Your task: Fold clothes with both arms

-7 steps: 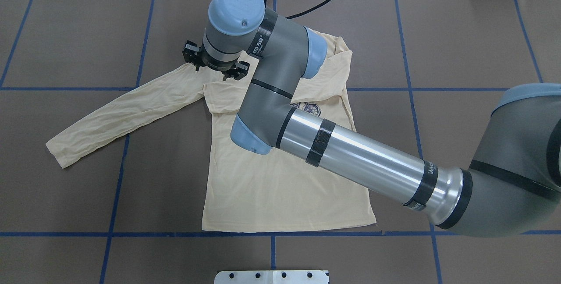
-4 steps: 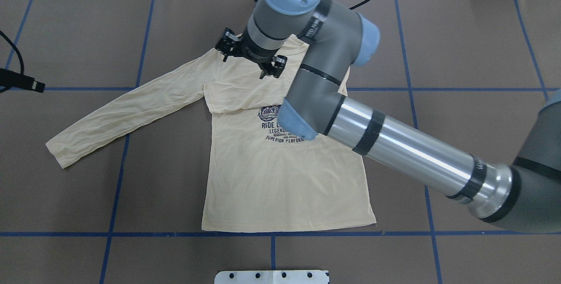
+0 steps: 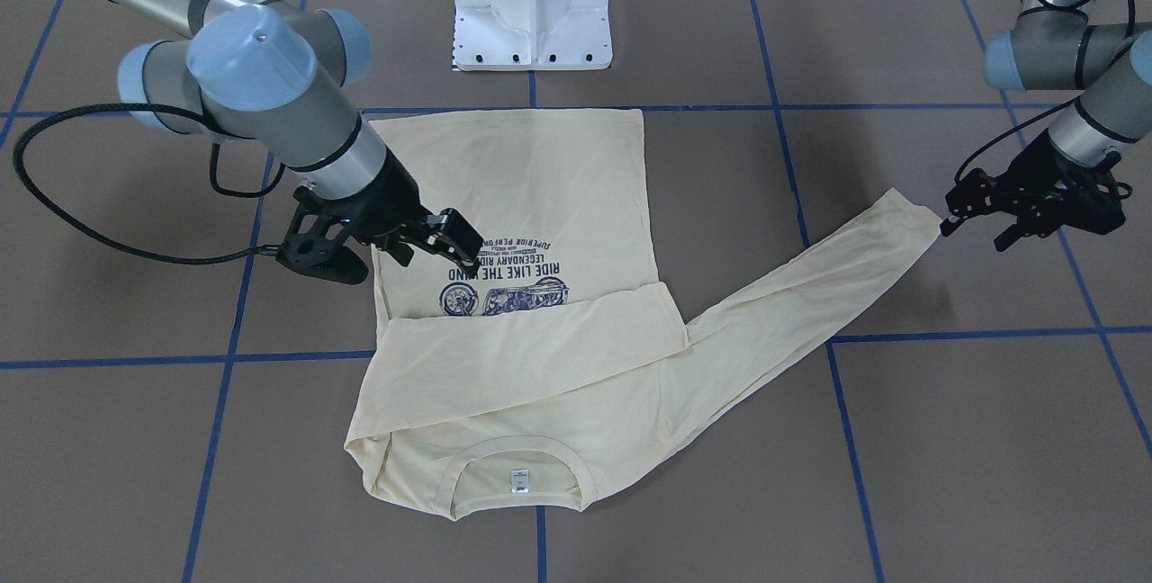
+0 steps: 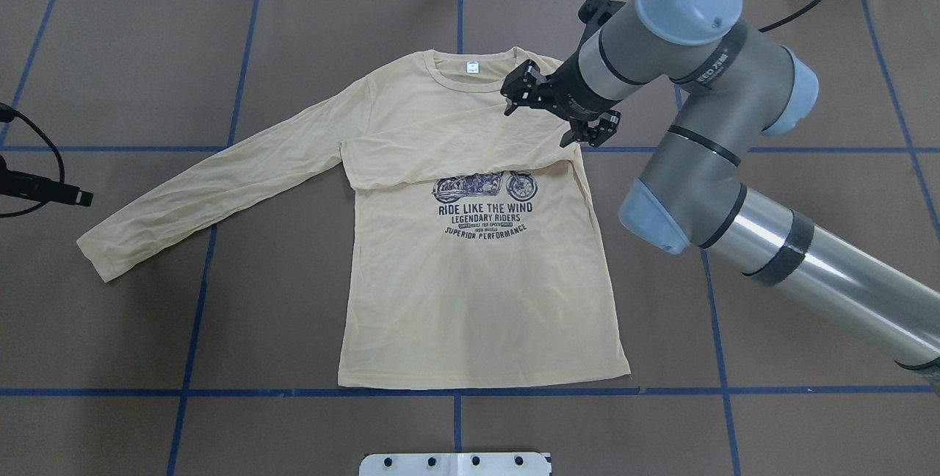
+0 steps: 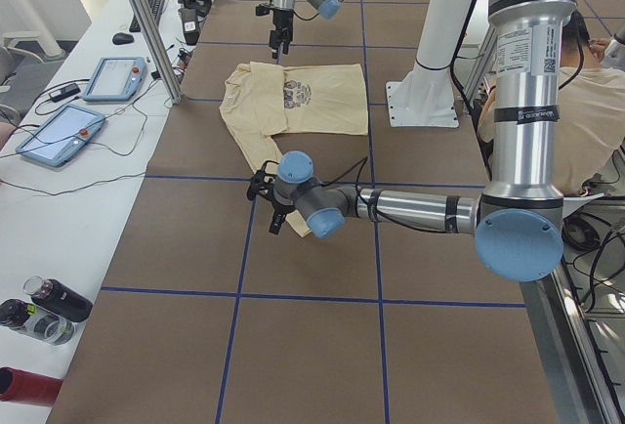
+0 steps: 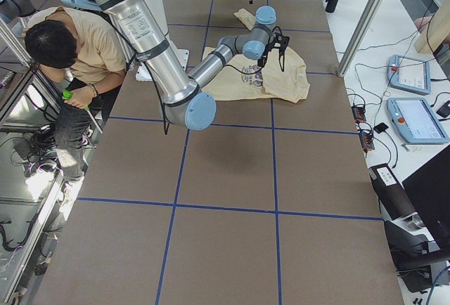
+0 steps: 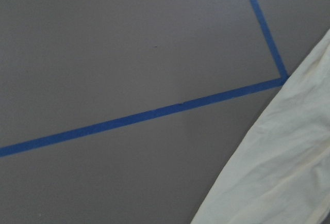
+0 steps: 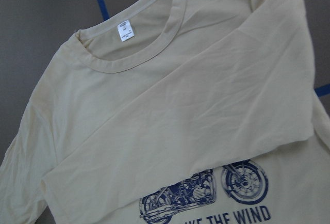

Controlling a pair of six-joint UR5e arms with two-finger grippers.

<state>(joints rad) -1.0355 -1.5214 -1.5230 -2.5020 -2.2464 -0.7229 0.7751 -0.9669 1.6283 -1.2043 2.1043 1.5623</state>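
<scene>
Brown counter (image 4: 110, 57) with blue tape lines, pale cream-yellow long-sleeved thin T-shirt (image 4: 477, 300).
Right hand (image 4: 551, 110) wide, empty, over its shoulder; left hand (image 3: 976, 228) wide, just beside the cuff (image 3: 911, 212).

The site is a robotics lab. A table (image 4: 117, 65) taped in a blue grid, teach pendants (image 5: 115, 78) and a seated operator (image 6: 81, 48) indicate this.

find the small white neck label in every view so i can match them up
Front-facing: neck label at bottom centre.
Overhead: label at top centre.
Exterior left: too small to make out.
Exterior right: too small to make out.
Left wrist: not in it.
Right wrist: label at upper left.
Shared landmark: the motorcycle print on the chest, visible in every view but the left wrist.
</scene>
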